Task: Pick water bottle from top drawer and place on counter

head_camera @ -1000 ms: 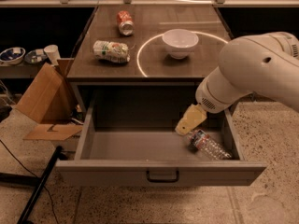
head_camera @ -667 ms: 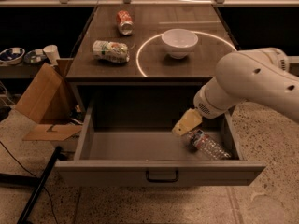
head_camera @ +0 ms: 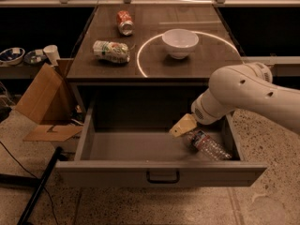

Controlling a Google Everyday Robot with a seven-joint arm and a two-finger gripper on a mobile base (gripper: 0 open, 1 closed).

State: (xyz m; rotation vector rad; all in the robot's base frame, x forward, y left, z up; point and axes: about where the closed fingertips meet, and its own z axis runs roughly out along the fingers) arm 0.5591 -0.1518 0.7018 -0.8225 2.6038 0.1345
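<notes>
The top drawer (head_camera: 117, 146) is pulled open, with a black handle at its front centre. The water bottle (head_camera: 208, 146) lies on its side in the drawer's right part, clear and ribbed with a dark label band. My gripper (head_camera: 183, 125) hangs inside the drawer just left of and above the bottle's left end, close to it. The white arm reaches in from the right. The counter (head_camera: 211, 55) is the dark brown top above, marked with a thin white circle line.
On the counter stand a white bowl (head_camera: 180, 42), a white-and-green packet (head_camera: 111, 51) and a red soda can (head_camera: 124, 22). A cardboard box (head_camera: 44, 97) leans left of the cabinet. A dark pole (head_camera: 37, 189) lies on the floor at lower left.
The arm has swung left and lower, and the gripper has moved a little left within the drawer. The bottle has not moved.
</notes>
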